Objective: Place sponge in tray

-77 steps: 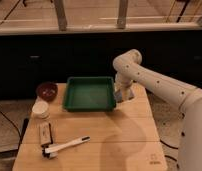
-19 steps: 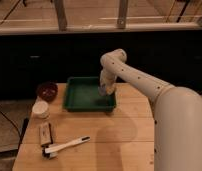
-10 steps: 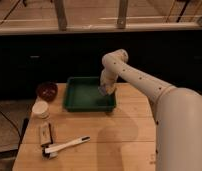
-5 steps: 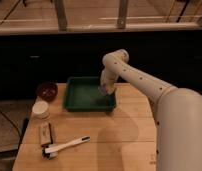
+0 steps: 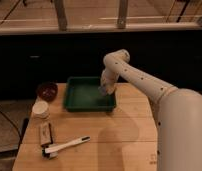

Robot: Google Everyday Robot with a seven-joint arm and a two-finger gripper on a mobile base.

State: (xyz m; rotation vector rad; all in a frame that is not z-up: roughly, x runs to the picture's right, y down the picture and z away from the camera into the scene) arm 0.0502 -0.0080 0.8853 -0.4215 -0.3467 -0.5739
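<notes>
The dark-green square tray (image 5: 81, 102) sits at the back middle of the wooden table. My arm reaches in from the right and bends down over the tray's right side. The gripper (image 5: 105, 90) hangs just inside the tray's right rim, well above its floor. A small blue-grey patch, the sponge (image 5: 101, 90), shows at the gripper's tip. Whether it rests on the tray floor or hangs above it I cannot tell.
A dark-red bowl (image 5: 46, 91) stands left of the tray, with a white cup (image 5: 40, 109) in front of it. A tan block (image 5: 45, 133) and a white-handled brush (image 5: 67, 145) lie near the front left. The table's left edge (image 5: 25, 135) is close to them.
Since 7.7 s ago the arm swung left from the tray's right corner to over the tray. In the last two seconds nothing has visibly moved.
</notes>
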